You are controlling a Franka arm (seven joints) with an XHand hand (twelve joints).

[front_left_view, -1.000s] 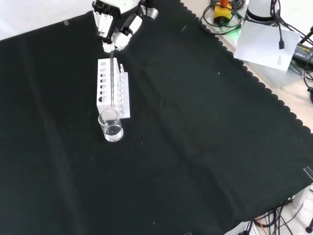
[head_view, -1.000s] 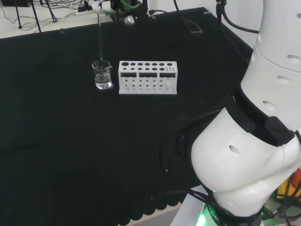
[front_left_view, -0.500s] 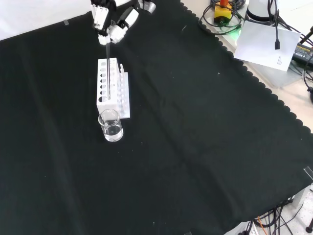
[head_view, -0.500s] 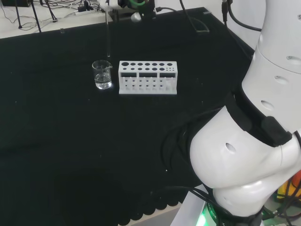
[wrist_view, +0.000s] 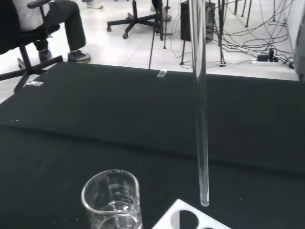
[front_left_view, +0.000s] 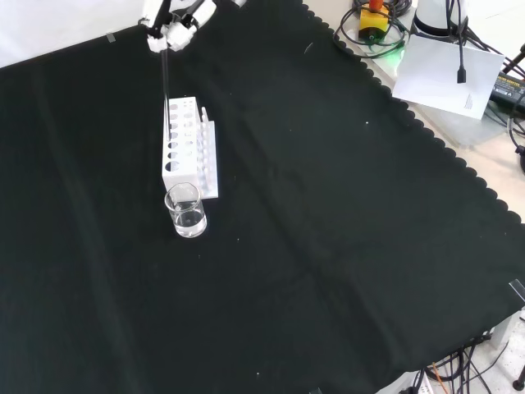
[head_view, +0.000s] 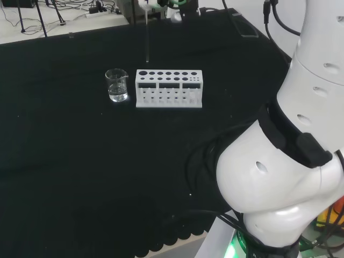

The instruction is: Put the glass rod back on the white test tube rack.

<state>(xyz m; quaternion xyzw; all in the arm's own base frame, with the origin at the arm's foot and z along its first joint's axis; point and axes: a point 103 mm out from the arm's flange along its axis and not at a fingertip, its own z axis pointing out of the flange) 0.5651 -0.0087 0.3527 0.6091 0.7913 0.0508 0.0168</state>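
Glass rod [head_view: 147,37] moved from beaker [head_view: 117,85] to above rack [head_view: 169,88], hanging upright, fingers [front_left_view: 182,29] pinching its top

Black and white robot hand [front_left_view: 170,29] w/ fingers pinched on the thin clear glass rod [head_view: 147,36] is travelling from above the small clear glass beaker [head_view: 116,85] toward the white plastic test tube rack [head_view: 169,88]; in head view it's shifting right, approx. over rack's left end now. Rod is staying level: 1 s ago its tip was at the beaker mouth, now it's hanging clear, tip just above the rack's end holes in wrist view. In front view hand is moving toward the top edge, rod w/ it.
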